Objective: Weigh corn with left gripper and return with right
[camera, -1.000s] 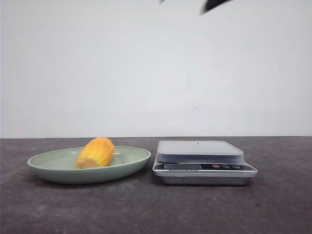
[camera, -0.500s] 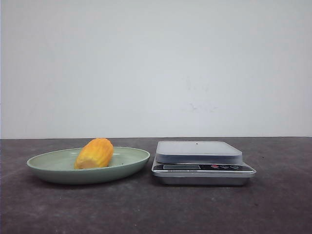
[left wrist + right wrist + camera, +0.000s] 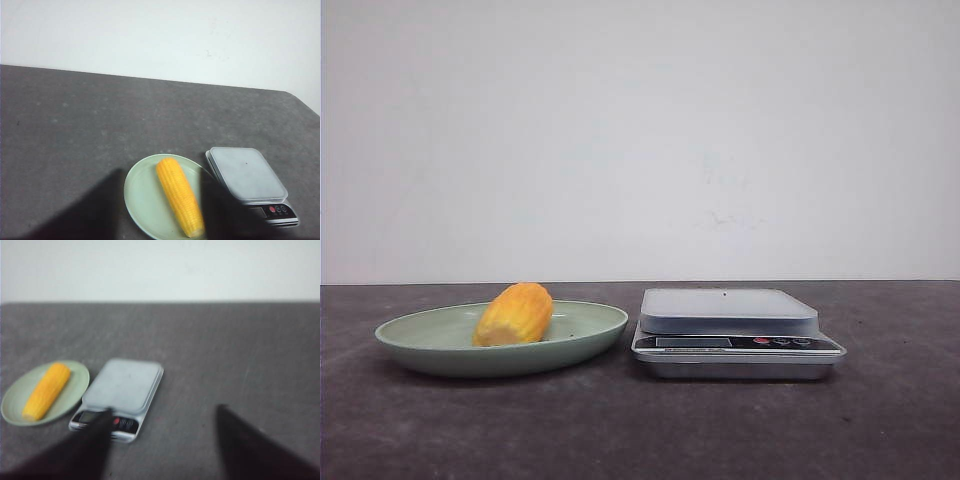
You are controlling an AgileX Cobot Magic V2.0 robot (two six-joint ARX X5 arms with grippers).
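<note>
The corn (image 3: 515, 313) is a yellow-orange cob lying in a shallow green dish (image 3: 590, 335) on the left of the dark table. A silver kitchen scale (image 3: 730, 312) with an empty platform stands just right of the dish. Neither gripper shows in the front view. In the left wrist view the corn (image 3: 180, 195) appears as a long cob across the dish (image 3: 137, 195), and my left gripper (image 3: 161, 171) hangs open high above it, empty. My right gripper (image 3: 164, 409) is open and empty, high above the table beside the scale (image 3: 125, 382); that view is blurred.
A plain white wall stands behind the table. The scale's display and buttons (image 3: 775, 342) face the front. In the right wrist view the corn (image 3: 46, 390) and dish (image 3: 80, 377) lie left of the scale.
A dark piece of an arm at the top of the front view earlier has gone out of frame. Corn, dish and scale have stayed put.
</note>
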